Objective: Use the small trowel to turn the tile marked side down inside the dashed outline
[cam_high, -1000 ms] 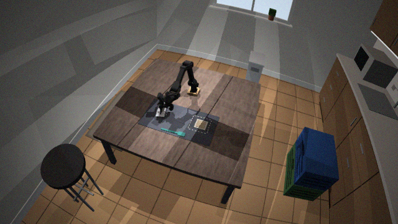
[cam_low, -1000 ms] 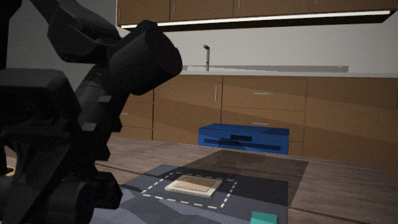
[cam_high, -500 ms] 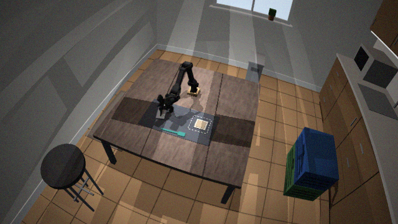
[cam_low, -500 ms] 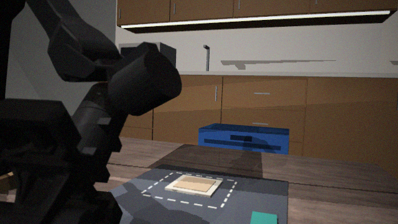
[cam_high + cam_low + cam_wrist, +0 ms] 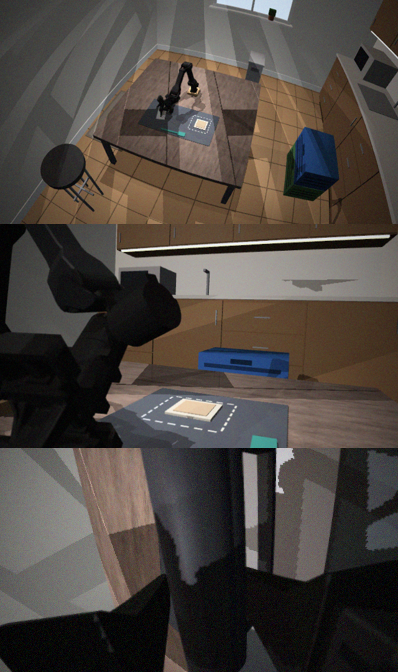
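The square tile (image 5: 201, 124) (image 5: 193, 408) lies flat inside the dashed outline (image 5: 188, 124) (image 5: 183, 426) on the dark mat (image 5: 199, 138) (image 5: 264, 417). Its upper face is tan with a cream border. My gripper (image 5: 162, 109) (image 5: 198, 575) hangs low over the left part of the mat, well left of the tile. The trowel's dark handle (image 5: 205, 548) stands between my fingers, which have parted and stand loose around it. Its light grey blade (image 5: 160, 117) rests on the mat under the gripper. In the exterior view the arm fills the left side and hides the fingertips.
A teal tool (image 5: 173, 132) (image 5: 263, 442) lies on the mat's front edge. The arm's base (image 5: 193, 91) stands behind the mat. Off the table are a black stool (image 5: 63, 166), a blue crate (image 5: 314, 162) (image 5: 245, 362) and a grey bin (image 5: 255, 66).
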Robot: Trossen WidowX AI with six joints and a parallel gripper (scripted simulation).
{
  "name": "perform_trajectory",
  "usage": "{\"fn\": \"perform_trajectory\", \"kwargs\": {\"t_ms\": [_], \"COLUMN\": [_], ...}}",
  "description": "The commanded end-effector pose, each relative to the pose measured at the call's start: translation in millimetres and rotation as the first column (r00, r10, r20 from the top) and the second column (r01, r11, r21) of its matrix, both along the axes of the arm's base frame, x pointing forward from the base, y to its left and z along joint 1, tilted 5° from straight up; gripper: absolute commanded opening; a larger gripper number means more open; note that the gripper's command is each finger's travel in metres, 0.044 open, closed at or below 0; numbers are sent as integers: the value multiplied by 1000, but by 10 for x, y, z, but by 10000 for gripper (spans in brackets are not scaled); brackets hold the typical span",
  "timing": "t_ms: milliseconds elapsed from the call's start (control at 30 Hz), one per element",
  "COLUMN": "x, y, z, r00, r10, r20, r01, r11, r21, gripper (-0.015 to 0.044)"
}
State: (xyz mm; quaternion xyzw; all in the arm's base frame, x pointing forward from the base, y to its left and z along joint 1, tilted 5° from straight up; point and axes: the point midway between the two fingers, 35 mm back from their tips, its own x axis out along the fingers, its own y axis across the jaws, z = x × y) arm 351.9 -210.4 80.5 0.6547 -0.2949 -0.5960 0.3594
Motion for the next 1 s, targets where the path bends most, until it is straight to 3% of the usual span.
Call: {"fn": "perform_trajectory", "kwargs": {"t_ms": [0, 300, 567, 733, 967], "x": [-2, -2, -57, -76, -545], "y": [-5, 7, 456, 499, 774], "z": [1, 8, 308, 355, 1084], "r00": [1000, 1000, 1000, 1000, 1000], "r10": [0, 1, 1, 0, 10], "r20": [-4, -4, -1, 0, -6], "r01": [0, -1, -1, 0, -10], "r11": [1000, 1000, 1000, 1000, 1000], "r21": [-4, -4, 4, 4, 8], "gripper": [300, 300, 300, 300, 300]}}
